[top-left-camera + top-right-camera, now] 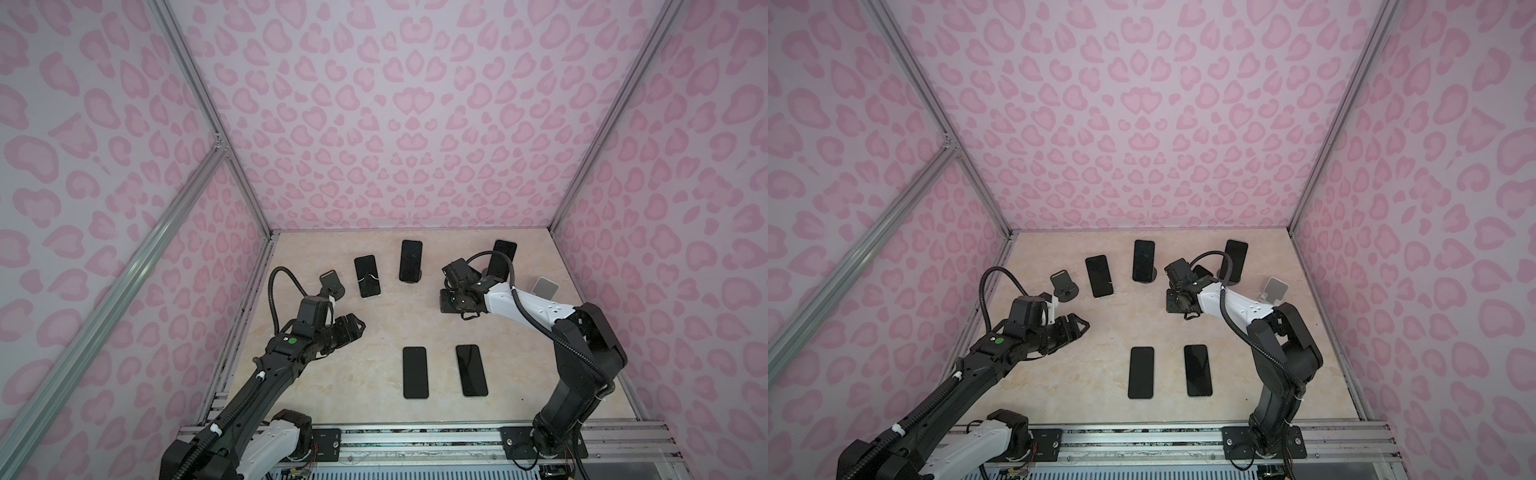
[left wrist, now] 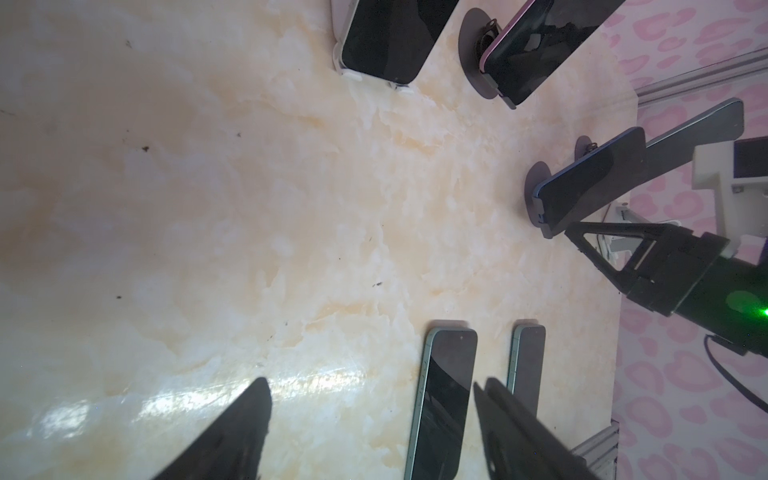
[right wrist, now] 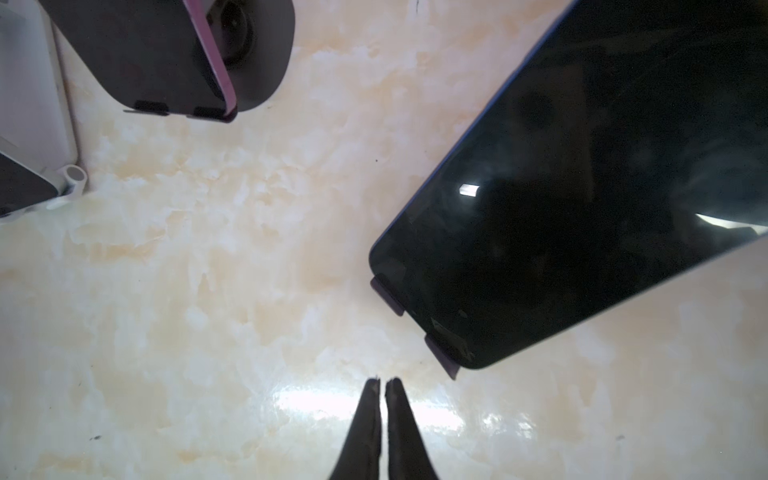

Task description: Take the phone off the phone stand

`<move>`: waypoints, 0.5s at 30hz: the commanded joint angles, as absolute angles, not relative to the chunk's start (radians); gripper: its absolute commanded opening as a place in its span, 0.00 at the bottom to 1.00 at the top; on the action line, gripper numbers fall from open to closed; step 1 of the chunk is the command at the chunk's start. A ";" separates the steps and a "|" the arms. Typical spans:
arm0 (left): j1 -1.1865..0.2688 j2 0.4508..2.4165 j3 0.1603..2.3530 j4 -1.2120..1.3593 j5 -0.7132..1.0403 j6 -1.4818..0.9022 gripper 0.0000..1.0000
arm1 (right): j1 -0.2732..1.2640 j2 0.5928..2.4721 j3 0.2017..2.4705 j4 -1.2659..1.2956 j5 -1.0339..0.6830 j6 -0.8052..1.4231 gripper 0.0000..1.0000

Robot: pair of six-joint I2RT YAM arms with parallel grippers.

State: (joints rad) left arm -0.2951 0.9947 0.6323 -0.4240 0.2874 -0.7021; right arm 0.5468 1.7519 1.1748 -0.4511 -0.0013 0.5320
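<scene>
Four dark phones lean on stands at the back, among them one on a white stand [image 1: 367,276], a pink-edged one [image 1: 410,260] on a round dark base, and a blue-edged phone [image 1: 502,259] [image 3: 582,187] on a purple-lipped phone stand [image 3: 440,353]. My right gripper [image 1: 445,305] [image 3: 382,380] is shut and empty. It hovers low over the table just in front of that blue-edged phone's bottom edge, not touching it. Over the table's left side my left gripper [image 1: 359,326] [image 2: 372,382] stands open with nothing between its fingers.
Two phones lie flat near the front, one [image 1: 415,372] beside the other [image 1: 471,370]. An empty dark stand [image 1: 331,284] sits at the back left and an empty silver stand [image 1: 545,289] at the right. Pink patterned walls enclose the table.
</scene>
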 commanded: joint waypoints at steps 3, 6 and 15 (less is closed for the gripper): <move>-0.298 0.994 0.638 -0.415 0.297 -0.686 0.81 | 0.546 1.768 1.157 -0.420 0.004 0.550 0.09; -0.300 0.995 0.638 -0.417 0.299 -0.686 0.81 | 0.547 1.776 1.163 -0.420 0.009 0.550 0.10; -0.303 0.981 0.619 -0.411 0.300 -0.693 0.81 | 0.545 1.802 1.189 -0.455 0.036 0.522 0.11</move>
State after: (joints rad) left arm -0.3012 0.9871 0.6258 -0.4232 0.2913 -0.6971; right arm 0.5468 1.7954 1.1854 -0.4404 0.0086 0.5362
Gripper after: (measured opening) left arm 0.808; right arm 0.111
